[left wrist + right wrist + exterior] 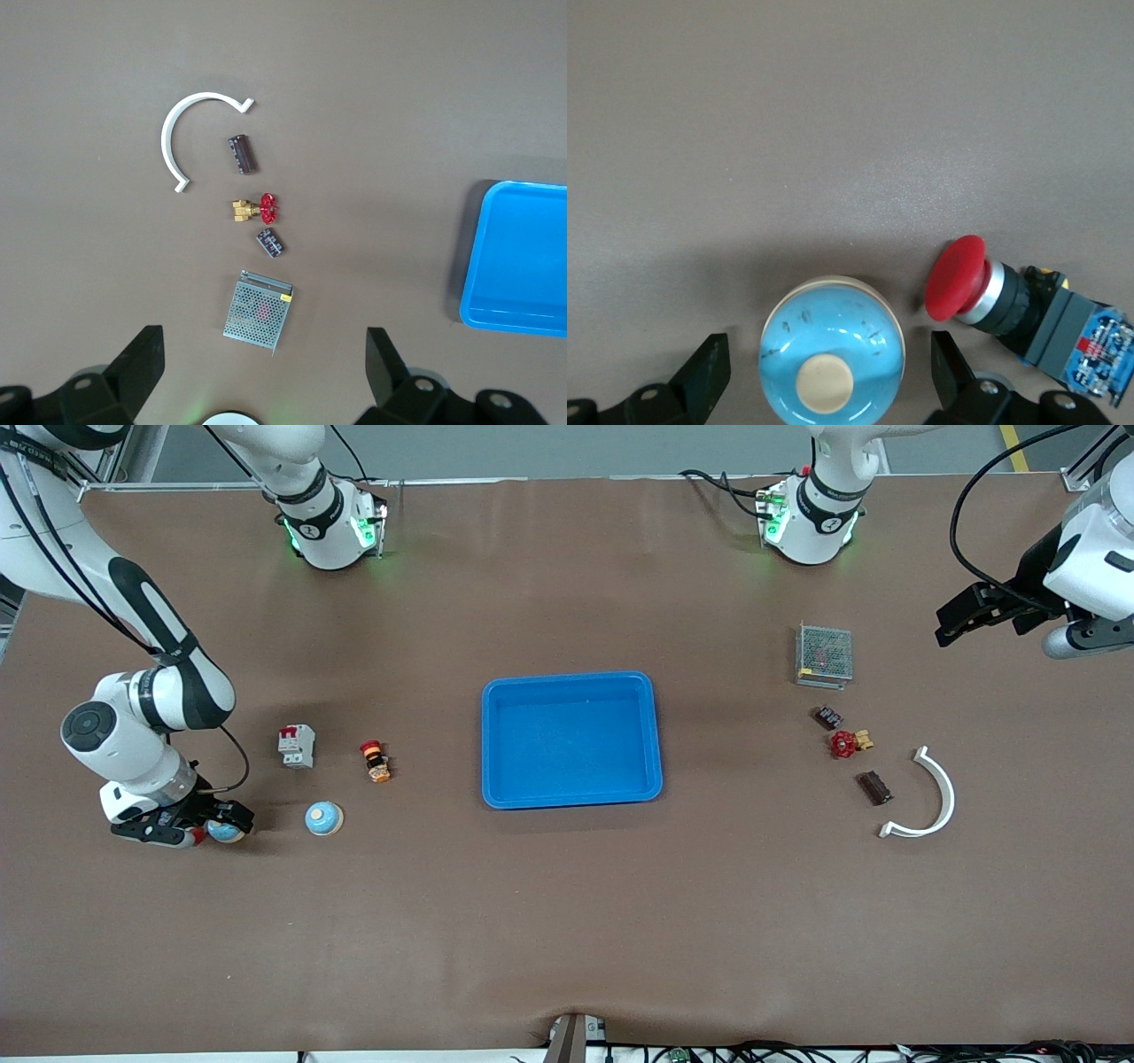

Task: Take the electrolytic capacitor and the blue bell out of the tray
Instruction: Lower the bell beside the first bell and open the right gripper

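My right pincer (826, 359) is down at the worktop (567, 921) at the right arm's end, released. Its fingers (709, 363) stand on either side of a blue bell (833, 341) without touching it. Just beside that bell lies a red push button (983, 288). A second blue bell (323, 818) sits near them, toward the blue tray (571, 797) at mid-table.

My left pincer (266, 354) hangs released over the left arm's end, above a mesh-covered box (258, 310). The capacitor (243, 152) lies on the worktop well apart from it, beside a white curved strip (174, 133), with a red-handled valve (257, 210) between it and the box.
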